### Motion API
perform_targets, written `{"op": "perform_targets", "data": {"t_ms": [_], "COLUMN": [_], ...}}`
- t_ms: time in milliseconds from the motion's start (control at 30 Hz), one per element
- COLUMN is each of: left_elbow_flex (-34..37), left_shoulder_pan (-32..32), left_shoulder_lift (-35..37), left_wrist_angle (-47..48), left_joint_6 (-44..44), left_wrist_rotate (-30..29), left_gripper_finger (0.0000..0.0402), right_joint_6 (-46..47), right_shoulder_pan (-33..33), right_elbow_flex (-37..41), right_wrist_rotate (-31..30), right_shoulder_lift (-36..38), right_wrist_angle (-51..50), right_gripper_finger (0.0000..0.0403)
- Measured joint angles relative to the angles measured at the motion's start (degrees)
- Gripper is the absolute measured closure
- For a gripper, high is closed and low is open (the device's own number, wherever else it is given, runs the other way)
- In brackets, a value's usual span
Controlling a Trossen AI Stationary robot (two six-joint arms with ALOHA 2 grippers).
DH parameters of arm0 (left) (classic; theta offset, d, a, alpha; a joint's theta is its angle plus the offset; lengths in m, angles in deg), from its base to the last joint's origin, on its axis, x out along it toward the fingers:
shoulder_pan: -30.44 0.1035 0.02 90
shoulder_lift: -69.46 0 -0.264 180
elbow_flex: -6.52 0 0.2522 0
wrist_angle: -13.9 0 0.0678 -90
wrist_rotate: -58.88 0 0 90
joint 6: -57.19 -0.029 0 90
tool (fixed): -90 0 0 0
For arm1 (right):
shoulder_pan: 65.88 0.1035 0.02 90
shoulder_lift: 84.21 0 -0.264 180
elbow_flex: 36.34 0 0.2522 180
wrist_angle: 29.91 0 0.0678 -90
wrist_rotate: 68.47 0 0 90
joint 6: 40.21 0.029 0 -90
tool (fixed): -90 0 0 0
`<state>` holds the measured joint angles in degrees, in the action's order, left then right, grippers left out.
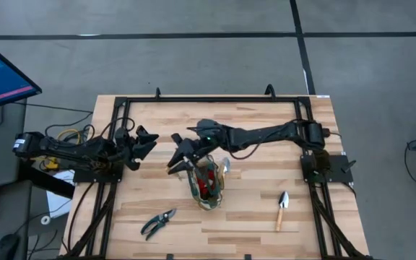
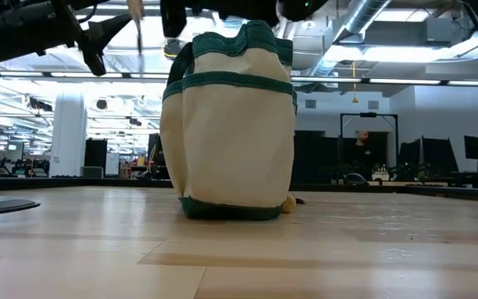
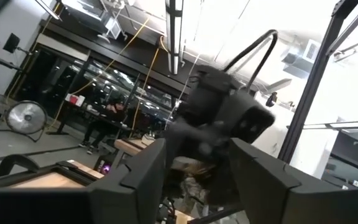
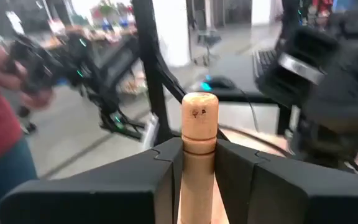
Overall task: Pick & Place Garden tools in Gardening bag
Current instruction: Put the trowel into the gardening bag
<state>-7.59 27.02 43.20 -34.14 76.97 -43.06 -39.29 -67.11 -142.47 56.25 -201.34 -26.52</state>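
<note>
While the right gripper (image 1: 181,160) pinches a light wooden-handled tool (image 4: 199,134) just left of the olive-and-tan fabric bag (image 1: 209,182) at frame centre, placing is in hand; next it must lower the tool inside. The left gripper (image 1: 144,142), fingers spread, waits centre-left.

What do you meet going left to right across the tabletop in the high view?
Left gripper → pruning shears → right gripper → gardening bag → trowel.
</note>
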Motion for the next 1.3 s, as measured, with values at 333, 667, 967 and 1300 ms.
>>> {"op": "perform_targets", "data": {"t_ms": [333,667,967,1300], "left_elbow_flex": [0.01,0.00,0.01,0.01], "left_shoulder_pan": [0.00,0.00,0.00,0.00], "left_shoulder_lift": [0.00,0.00,0.00,0.00], "left_wrist_angle": [-0.17,-0.22,-0.20,-0.20], "left_joint_6": [0.19,0.19,0.19,0.19], "left_wrist_rotate": [0.45,0.45,0.45,0.45], "left_gripper_finger": [0.0231,0.0231,0.0231,0.0235], "right_joint_6": [-4.94,-4.77,-5.30,-5.63], "right_shoulder_pan": [-5.46,-5.56,-3.21,-2.91], "right_elbow_flex": [-0.26,-0.26,-0.06,-0.07], "right_wrist_rotate": [4.96,5.97,4.15,2.83], "right_shoulder_lift": [0.01,0.01,-0.77,-2.38], "right_wrist_angle": [-10.14,-11.13,-11.10,-11.35], "right_gripper_finger": [0.0340,0.0340,0.0340,0.0340]}}
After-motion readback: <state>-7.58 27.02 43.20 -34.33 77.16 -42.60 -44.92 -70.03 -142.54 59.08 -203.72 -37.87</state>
